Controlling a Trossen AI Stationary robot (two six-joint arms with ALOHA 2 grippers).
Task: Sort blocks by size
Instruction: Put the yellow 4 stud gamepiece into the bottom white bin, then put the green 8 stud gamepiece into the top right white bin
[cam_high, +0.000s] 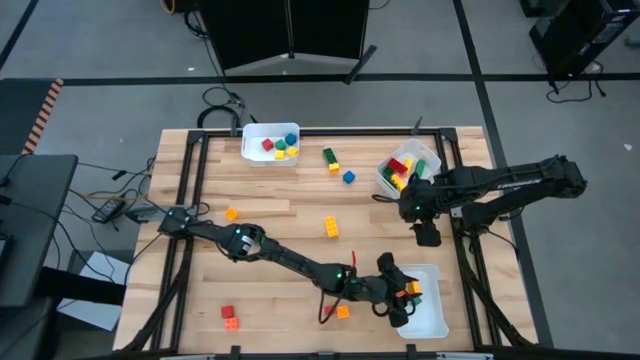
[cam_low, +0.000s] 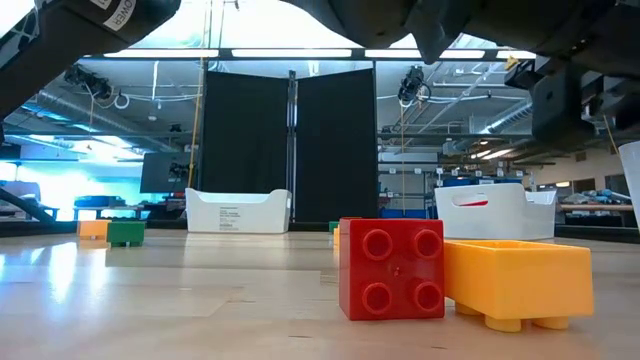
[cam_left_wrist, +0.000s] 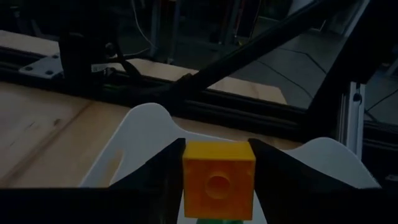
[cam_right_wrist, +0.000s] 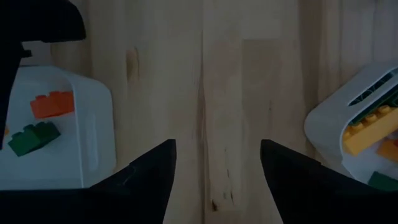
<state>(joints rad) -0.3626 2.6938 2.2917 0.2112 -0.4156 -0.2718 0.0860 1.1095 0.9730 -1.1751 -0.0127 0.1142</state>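
At about five o'clock on the wooden table (cam_high: 270, 215) in the high view, the left gripper (cam_high: 405, 290) is hanging over a white bin (cam_high: 432, 318) at the table's near edge. It is holding a small orange block (cam_left_wrist: 218, 179) between its two fingers (cam_left_wrist: 158, 180), which are touching the block on both sides, and a bit of a green block (cam_left_wrist: 214, 219) is showing just under it. In the right wrist view the same bin (cam_right_wrist: 93, 143) is holding an orange brick (cam_right_wrist: 53, 104) and a green brick (cam_right_wrist: 34, 138) lying side by side. The right gripper (cam_high: 426, 236) is waiting at about three o'clock above bare wood, between this bin and a second white bin (cam_high: 385, 180) at two o'clock that is filled with yellow, red and green bricks; its fingers (cam_right_wrist: 146, 180) are standing apart and nothing is between them. A third white bin (cam_high: 256, 152) at eleven o'clock is containing small red, yellow, green and blue blocks. Loose blocks are lying around the table: a green-and-yellow stack (cam_high: 331, 159) and a blue cube (cam_high: 348, 177) near one o'clock, a yellow brick (cam_high: 331, 227) near the centre, an orange one (cam_high: 231, 213) at nine o'clock, and a red-and-orange pair (cam_high: 230, 317) at seven o'clock. In the low view this red block (cam_low: 391, 268) is touching its orange neighbour (cam_low: 518, 283).
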